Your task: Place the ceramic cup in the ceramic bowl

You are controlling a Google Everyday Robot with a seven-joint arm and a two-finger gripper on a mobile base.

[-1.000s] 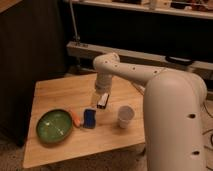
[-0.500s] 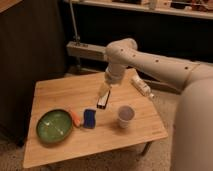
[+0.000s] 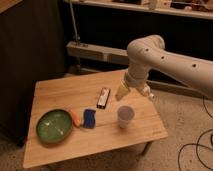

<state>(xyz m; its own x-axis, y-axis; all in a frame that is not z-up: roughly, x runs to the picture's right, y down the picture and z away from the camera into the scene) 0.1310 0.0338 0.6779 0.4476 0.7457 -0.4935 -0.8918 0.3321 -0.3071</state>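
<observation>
The white ceramic cup (image 3: 125,116) stands upright on the wooden table (image 3: 60,92), right of centre. The green ceramic bowl (image 3: 54,126) sits at the table's front left, with nothing in it. My gripper (image 3: 121,93) hangs from the white arm (image 3: 150,52), just above and slightly behind the cup, and is apart from it. It holds nothing that I can see.
A blue object (image 3: 90,118) and a small orange object (image 3: 75,117) lie between bowl and cup. A dark flat bar with a pale stripe (image 3: 103,97) lies behind them. Cables (image 3: 197,145) lie on the floor to the right. A dark cabinet (image 3: 30,45) stands behind left.
The arm has swung to the right. The gripper has moved from above the blue object and dark bar to a spot just behind the cup. The objects have not moved.
</observation>
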